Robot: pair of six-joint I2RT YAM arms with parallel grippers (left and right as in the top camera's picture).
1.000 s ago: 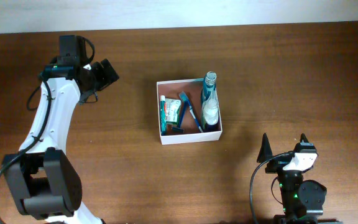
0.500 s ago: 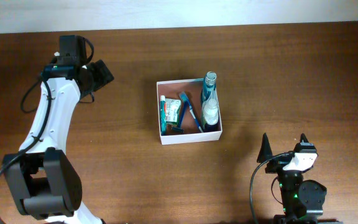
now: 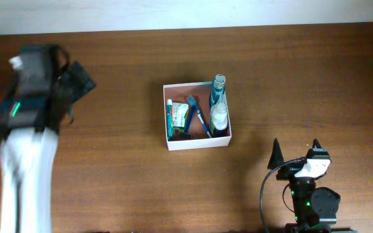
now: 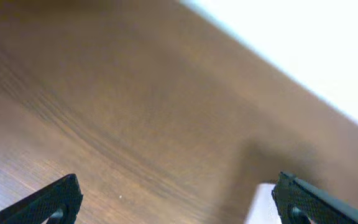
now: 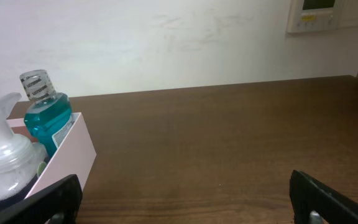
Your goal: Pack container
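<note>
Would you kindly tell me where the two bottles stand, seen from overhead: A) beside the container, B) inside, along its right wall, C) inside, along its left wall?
B: the blue bottle and the clear bottle both stand inside the container, against its right wall.

- The left arm [image 3: 26, 116] is swung further left, away from the container [image 3: 197, 144], and is blurred by motion.
- The left gripper [image 3: 81, 82] is carried leftward with it.
</note>
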